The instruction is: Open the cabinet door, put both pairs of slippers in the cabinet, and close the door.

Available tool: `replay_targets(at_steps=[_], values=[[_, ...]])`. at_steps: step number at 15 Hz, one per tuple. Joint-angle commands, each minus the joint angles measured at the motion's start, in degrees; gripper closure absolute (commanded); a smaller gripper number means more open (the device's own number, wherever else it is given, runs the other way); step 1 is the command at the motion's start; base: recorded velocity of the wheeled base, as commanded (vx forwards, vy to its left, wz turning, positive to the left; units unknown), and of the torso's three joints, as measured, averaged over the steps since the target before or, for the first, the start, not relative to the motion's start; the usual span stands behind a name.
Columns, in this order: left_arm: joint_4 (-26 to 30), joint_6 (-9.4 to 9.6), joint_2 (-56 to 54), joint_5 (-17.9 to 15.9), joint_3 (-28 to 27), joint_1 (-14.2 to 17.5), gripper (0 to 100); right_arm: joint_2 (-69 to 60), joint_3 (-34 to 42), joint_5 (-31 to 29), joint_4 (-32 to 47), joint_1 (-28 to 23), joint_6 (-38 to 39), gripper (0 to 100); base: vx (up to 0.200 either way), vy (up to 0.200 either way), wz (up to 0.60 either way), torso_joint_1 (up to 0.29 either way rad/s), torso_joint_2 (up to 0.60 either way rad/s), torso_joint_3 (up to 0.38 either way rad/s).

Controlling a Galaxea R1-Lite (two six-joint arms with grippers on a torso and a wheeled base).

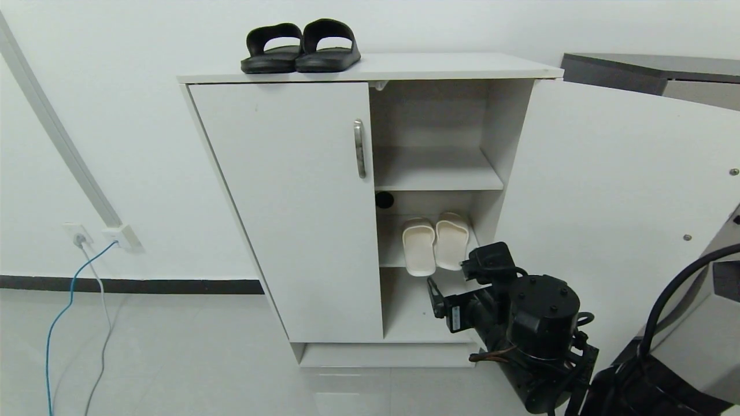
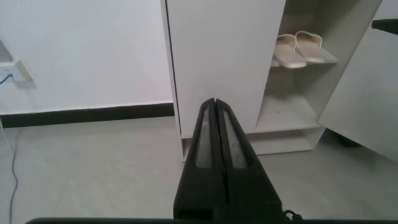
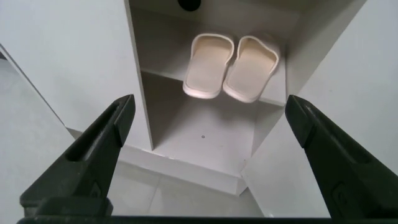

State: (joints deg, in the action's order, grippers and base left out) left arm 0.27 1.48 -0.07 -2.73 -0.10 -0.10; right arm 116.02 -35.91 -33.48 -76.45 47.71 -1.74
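- On top of the cabinet (image 1: 439,65) the black slippers (image 1: 300,49) sit side by side. Light and bendable, I think?
- Yes; better pinch both straps (image 1: 274,33) together. Now the right claw (image 3: 209,101) is spread wide before the white slippers (image 1: 435,244) on the shelf (image 1: 390,249); the left claw (image 2: 214,106) is pressed together.

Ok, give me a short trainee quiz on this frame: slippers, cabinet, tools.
1. True or false: the black slippers are inside the cabinet.
2. The white slippers lie on: A the cabinet top; B the lower shelf; C the room floor.
3. Fill in: the right tool is ___ (open or shut).
Key: 1 false, they sit on top; 2 B; 3 open.
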Motion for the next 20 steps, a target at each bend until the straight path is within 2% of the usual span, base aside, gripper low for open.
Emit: replay_targets(at_steps=[1,14,20], values=[[0.0,0.02,0.07,0.01,0.01,0.01,100,0.26,0.05,-0.01,-0.02,0.1,-0.01,0,0.0,0.2,0.0,0.007,0.0,0.007],[0.0,0.02,0.07,0.01,0.01,0.01,100,0.0,0.67,-0.1,-0.37,0.1,-0.01,0,0.0,0.2,0.0,0.003,0.0,0.004],[0.0,-0.24,0.07,0.18,0.01,0.01,100,1.32,1.28,0.08,-7.93,-0.34,-2.12,0,0.0,0.0,0.0,0.0,0.0,0.0]])
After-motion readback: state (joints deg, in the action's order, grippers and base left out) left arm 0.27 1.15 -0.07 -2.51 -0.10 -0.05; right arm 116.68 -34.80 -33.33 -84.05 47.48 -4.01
